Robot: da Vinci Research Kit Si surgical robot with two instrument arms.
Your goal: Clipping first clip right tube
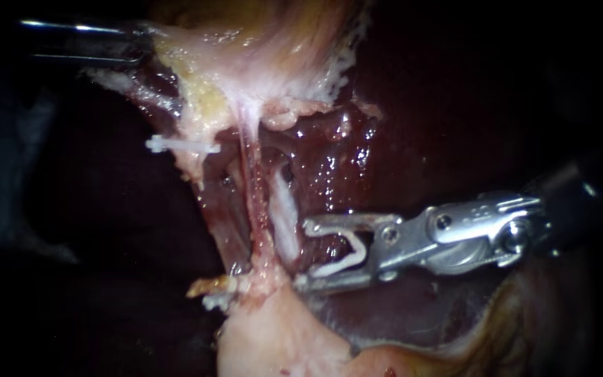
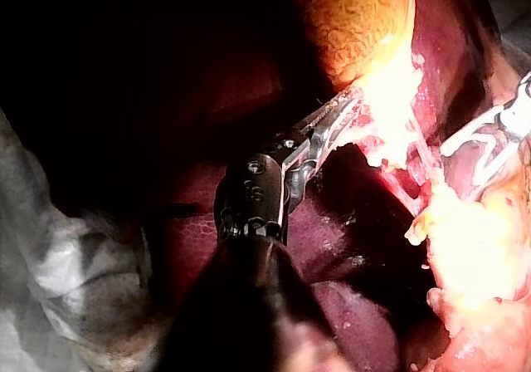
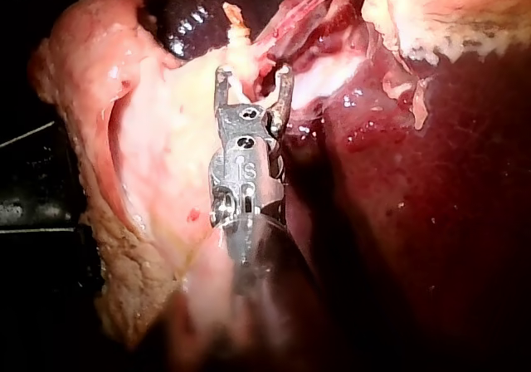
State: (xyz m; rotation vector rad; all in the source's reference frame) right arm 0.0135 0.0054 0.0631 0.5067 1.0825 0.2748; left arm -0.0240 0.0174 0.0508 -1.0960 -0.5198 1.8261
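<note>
**Seat the tube deep in the open jaws before you close**

At the far left, your left instrument [image 1: 137, 35] looks clamped on the edge of the gallbladder [image 1: 259, 49], and the tissue below it is stretched taut. Hold that pull steady, as it is what separates the tubes.

Just below it a set clip [image 1: 183, 145] crosses the left band of tissue. Stay clear of it.

Next comes the right tube, a thin pink strand [image 1: 249, 188], then a whitish piece, which lies against the dark liver [image 1: 357, 153].

Your right instrument [image 1: 303, 253] stands wide open. It holds the loaded clip [image 1: 340, 266] between its jaws and grips no tissue. Its tips are just beside the right tube, which does not appear to be inside the jaws yet.

Advance so that one jaw passes on each side of the tube. Take the tube alone and leave the whitish piece out.

Come in square across the tube, not slanted along it. Wait until both tips show beyond its far side, since a clip closed short may only bite part of it.

Watch the lower jaw. It runs close to the pale tissue beneath and could catch it.
</note>
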